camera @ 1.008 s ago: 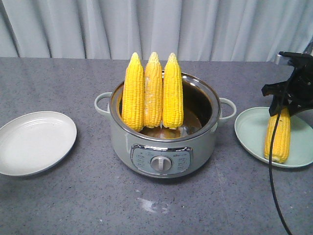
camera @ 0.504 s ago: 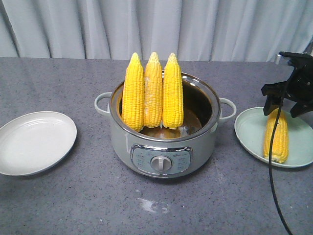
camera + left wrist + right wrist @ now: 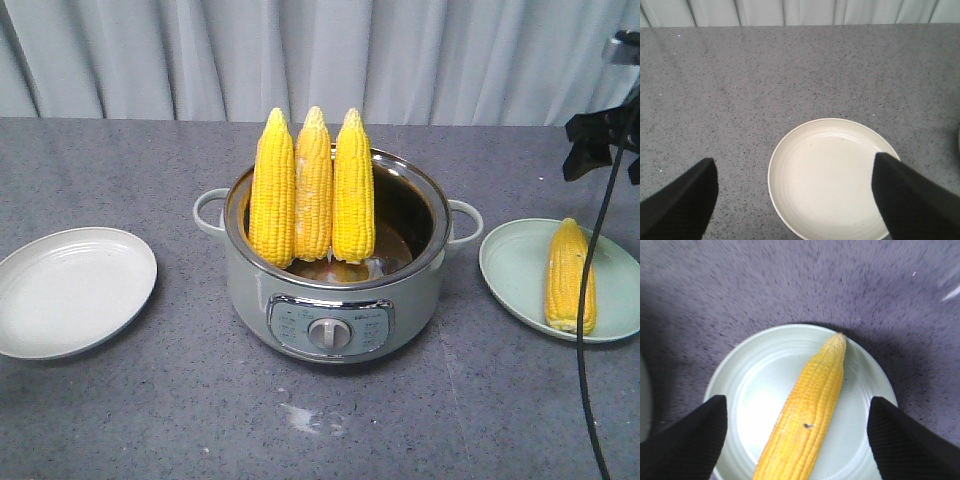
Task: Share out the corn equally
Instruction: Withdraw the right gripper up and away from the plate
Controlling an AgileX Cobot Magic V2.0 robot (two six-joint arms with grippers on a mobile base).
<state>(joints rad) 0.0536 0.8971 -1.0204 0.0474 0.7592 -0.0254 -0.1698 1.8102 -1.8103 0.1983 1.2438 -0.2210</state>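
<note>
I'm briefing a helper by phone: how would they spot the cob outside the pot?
Start at the pot mid-table. Right of it sits a pale green plate. The cob lying flat on it is the only one not standing in the pot.

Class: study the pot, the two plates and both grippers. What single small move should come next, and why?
Probably the left gripper should move toward the pot for its leftmost cob: three cobs stand there, the green plate holds one cob, the white plate none, and its jaws are open.
</note>
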